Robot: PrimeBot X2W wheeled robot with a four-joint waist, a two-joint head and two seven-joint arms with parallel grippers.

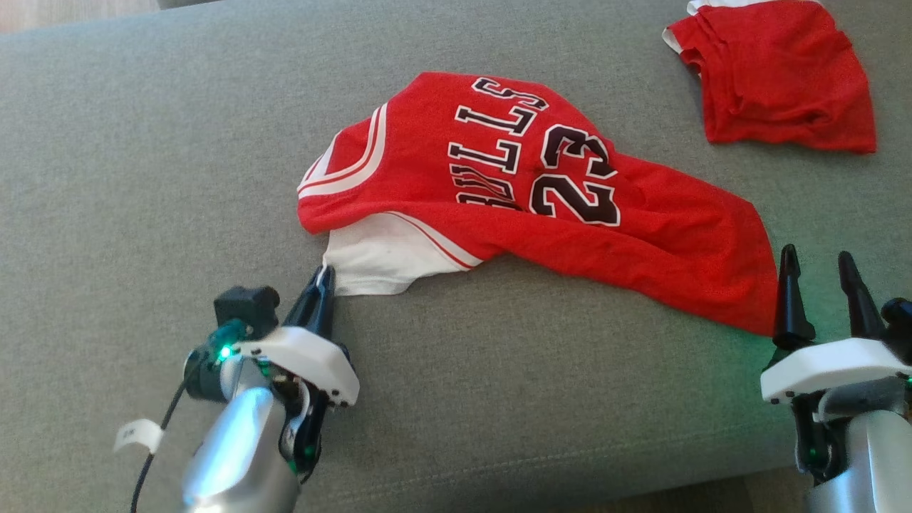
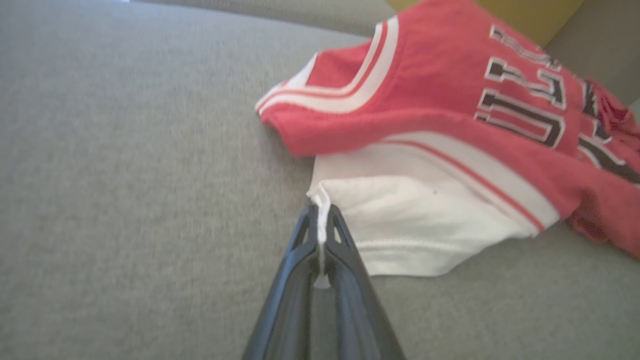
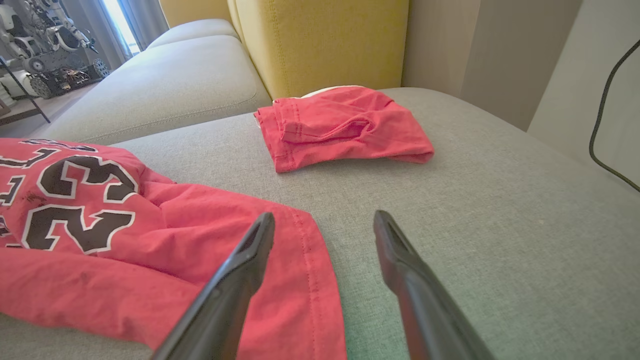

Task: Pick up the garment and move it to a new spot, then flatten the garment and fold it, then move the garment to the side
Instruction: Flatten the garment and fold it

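Note:
The garment [image 1: 541,178] is a red basketball jersey with white trim, black lettering and the number 23, lying crumpled across the grey sofa cushion. Its white inner layer [image 2: 415,220] sticks out at the near left corner. My left gripper [image 1: 324,278] is shut on the edge of that white corner; in the left wrist view a sliver of white cloth is pinched between the fingertips [image 2: 320,225]. My right gripper [image 1: 819,267] stands open at the jersey's near right hem [image 3: 305,280], its left finger over the red cloth and its right finger over bare cushion.
A second red garment [image 1: 780,75], folded, lies at the far right of the cushion [image 1: 142,178]. A yellow backrest [image 3: 320,40] rises behind it. The cushion's front edge [image 1: 499,477] runs just behind my grippers. A black cable [image 3: 600,120] hangs at the right.

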